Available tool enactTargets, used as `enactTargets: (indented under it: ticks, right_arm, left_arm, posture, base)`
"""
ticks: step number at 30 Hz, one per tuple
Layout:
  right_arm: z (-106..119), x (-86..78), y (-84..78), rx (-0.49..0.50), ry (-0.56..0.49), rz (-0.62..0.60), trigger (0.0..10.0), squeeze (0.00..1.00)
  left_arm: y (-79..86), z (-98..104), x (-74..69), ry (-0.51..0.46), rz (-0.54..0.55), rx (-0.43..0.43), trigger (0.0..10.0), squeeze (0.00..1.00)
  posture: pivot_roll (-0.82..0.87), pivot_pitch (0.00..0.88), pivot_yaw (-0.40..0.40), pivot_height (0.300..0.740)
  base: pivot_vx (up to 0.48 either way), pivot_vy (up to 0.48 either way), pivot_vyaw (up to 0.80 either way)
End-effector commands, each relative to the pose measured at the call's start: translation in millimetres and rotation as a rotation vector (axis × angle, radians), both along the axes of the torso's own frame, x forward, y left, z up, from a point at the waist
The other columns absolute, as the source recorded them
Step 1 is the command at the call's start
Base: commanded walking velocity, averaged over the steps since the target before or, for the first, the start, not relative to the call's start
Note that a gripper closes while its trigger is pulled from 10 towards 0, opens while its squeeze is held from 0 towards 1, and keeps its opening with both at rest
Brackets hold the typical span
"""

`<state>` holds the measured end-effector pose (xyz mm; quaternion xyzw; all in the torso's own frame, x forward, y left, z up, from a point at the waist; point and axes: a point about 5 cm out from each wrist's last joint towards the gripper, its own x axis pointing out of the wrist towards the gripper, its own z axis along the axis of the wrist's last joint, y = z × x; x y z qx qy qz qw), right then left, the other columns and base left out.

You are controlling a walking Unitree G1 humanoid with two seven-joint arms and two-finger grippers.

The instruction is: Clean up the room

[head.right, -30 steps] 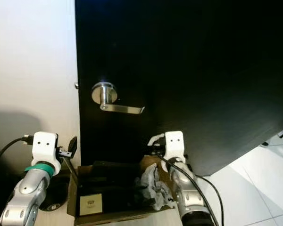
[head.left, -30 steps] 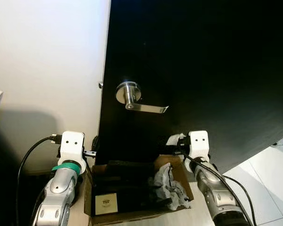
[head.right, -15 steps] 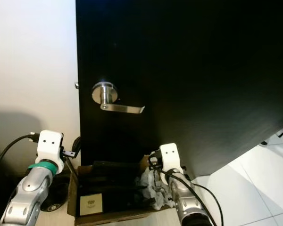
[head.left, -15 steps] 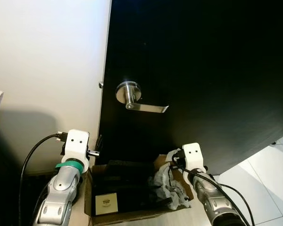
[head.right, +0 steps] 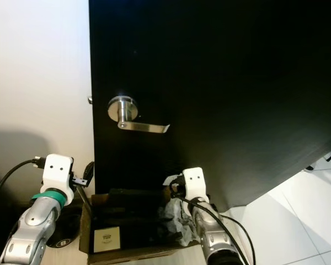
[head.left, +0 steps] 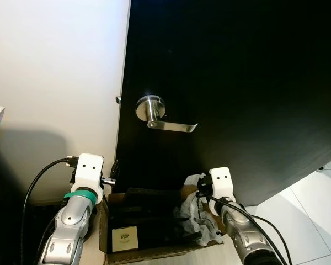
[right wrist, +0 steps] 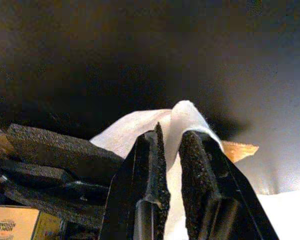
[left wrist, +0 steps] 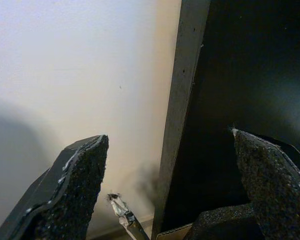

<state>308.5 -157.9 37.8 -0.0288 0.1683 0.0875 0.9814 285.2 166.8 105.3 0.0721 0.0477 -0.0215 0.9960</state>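
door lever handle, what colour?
Silver, brushed metal: the lever door handle stands out against the black door. Shows best in the left eye view.

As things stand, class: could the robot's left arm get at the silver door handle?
Probably yes. The left gripper hangs open beside the door's edge, below the door handle, with bare dark door between them. The right gripper is shut on white paper.

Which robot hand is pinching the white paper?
The right end effector: its fingers are closed on the crumpled white paper above the cardboard box. The left end effector is open, holding nothing.
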Motion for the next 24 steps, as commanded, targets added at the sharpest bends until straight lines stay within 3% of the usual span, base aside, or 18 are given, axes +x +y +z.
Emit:
enactTargets:
  ticks: [1,4,5,6,7,12,13,16,17,19,20,23,24]
  right_arm:
    - [-5.6,-4.4,-9.8,0.027,0.018,-0.028,10.0,1.0]
    - [-5.8,-4.8,-11.8,0.013,0.013,-0.041,10.0,1.0]
    - [-6.1,-4.8,-13.0,0.003,0.013,-0.05,10.0,0.15]
    - [-6.8,-5.3,-13.1,0.018,0.019,-0.046,10.0,0.15]
    - [-7.3,-5.8,-12.8,0.025,0.021,-0.039,10.0,1.0]
    - [-8.6,-7.0,-14.1,-0.008,0.022,-0.04,10.0,1.0]
    - [-10.0,-7.8,-16.0,-0.021,0.027,-0.053,10.0,0.0]
    - [-11.6,-9.0,-16.9,-0.008,0.033,-0.056,10.0,0.0]
    - [-12.9,-10.3,-18.7,-0.012,0.037,-0.065,10.0,1.0]
    - [-13.7,-11.1,-19.7,-0.013,0.038,-0.069,10.0,1.0]
    - [-15.2,-12.6,-22.9,-0.034,0.044,-0.085,10.0,0.18]
    - [-15.6,-13.0,-23.2,-0.027,0.046,-0.086,10.0,0.18]
    - [-15.2,-13.4,-23.8,-0.042,0.044,-0.093,10.0,1.0]
  left_arm:
    - [-5.2,-4.2,-2.1,0.019,-0.02,-0.005,10.0,0.0]
    - [-5.9,-4.0,-1.6,0.019,-0.023,-0.006,10.0,0.0]
    - [-6.0,-3.9,-1.5,0.019,-0.024,-0.006,10.0,0.0]
    - [-5.9,-3.8,-1.5,0.019,-0.024,-0.006,10.0,0.0]
    - [-5.8,-3.7,-1.5,0.019,-0.024,-0.005,10.0,0.0]
    - [-4.7,-3.8,-2.0,0.02,-0.021,-0.004,10.0,0.0]
    - [-3.8,-4.0,-2.6,0.021,-0.019,-0.003,10.0,0.0]
    - [-3.1,-4.6,-3.4,0.023,-0.016,-0.002,10.0,0.0]
    - [-2.7,-6.2,-4.9,0.028,-0.014,-0.002,10.0,0.0]
    - [-2.5,-7.3,-5.9,0.031,-0.012,-0.001,10.0,0.0]
    - [-2.3,-9.1,-6.6,0.037,-0.007,-0.003,10.0,0.0]
    - [-1.9,-9.4,-6.6,0.038,-0.004,-0.004,10.0,0.0]
    - [-1.1,-9.5,-6.2,0.038,-0.001,-0.005,10.0,0.0]
  posture:
    - [0.07,0.055,-0.123,0.74]
    - [0.07,0.054,-0.121,0.74]
    - [0.07,0.054,-0.121,0.74]
    - [0.07,0.054,-0.121,0.74]
    - [0.07,0.054,-0.121,0.74]
    - [0.08,0.051,-0.123,0.74]
    - [0.08,0.051,-0.123,0.74]
    - [0.09,0.045,-0.12,0.74]
    - [0.09,0.04,-0.118,0.74]
    - [0.09,0.04,-0.118,0.74]
    - [0.09,0.034,-0.113,0.74]
    - [0.09,0.034,-0.113,0.74]
    - [0.09,0.032,-0.11,0.74]
  base:
    - [0.0,0.0,0.0]
    - [0.0,0.0,0.0]
    - [0.0,0.0,0.0]
    - [0.0,0.0,0.0]
    - [0.0,0.0,0.0]
    - [0.0,0.0,0.0]
    - [0.0,0.0,0.0]
    - [0.0,0.0,0.0]
    - [0.0,0.0,0.0]
    - [0.0,0.0,0.0]
    - [0.0,0.0,0.0]
    - [0.0,0.0,0.0]
    - [0.0,0.0,0.0]
